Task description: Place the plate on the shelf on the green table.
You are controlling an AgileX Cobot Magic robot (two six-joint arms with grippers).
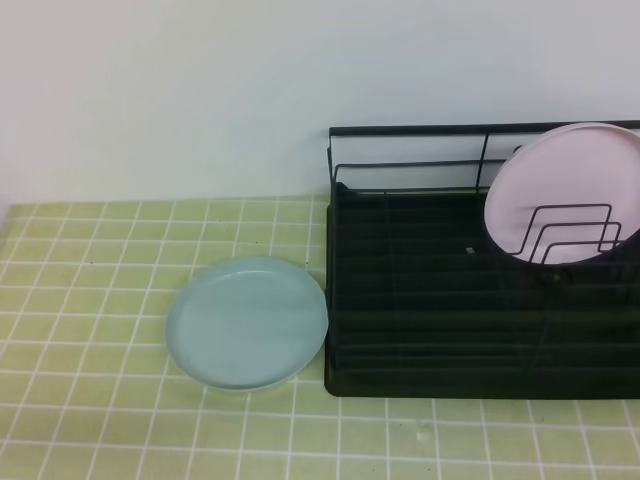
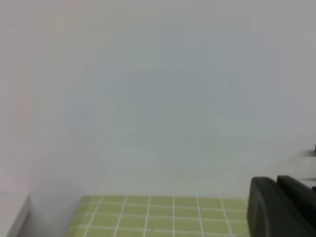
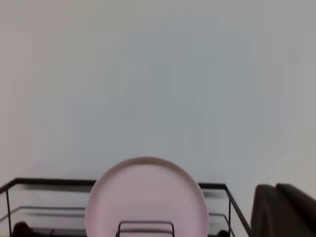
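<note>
The plate point(image 1: 247, 322) lies flat on the tabletop point(image 1: 90, 300), just beside the shelf's point(image 1: 430, 320) left edge, rim nearly touching it. Being round, it has no long axis to favour. It sits on the left arm's side, so that arm is probably nearer. Both tools, left point(image 2: 284, 207) and right point(image 3: 284, 210), are closed and empty, facing the wall. A pink plate point(image 1: 562, 192) stands in the shelf's right dividers.
</note>
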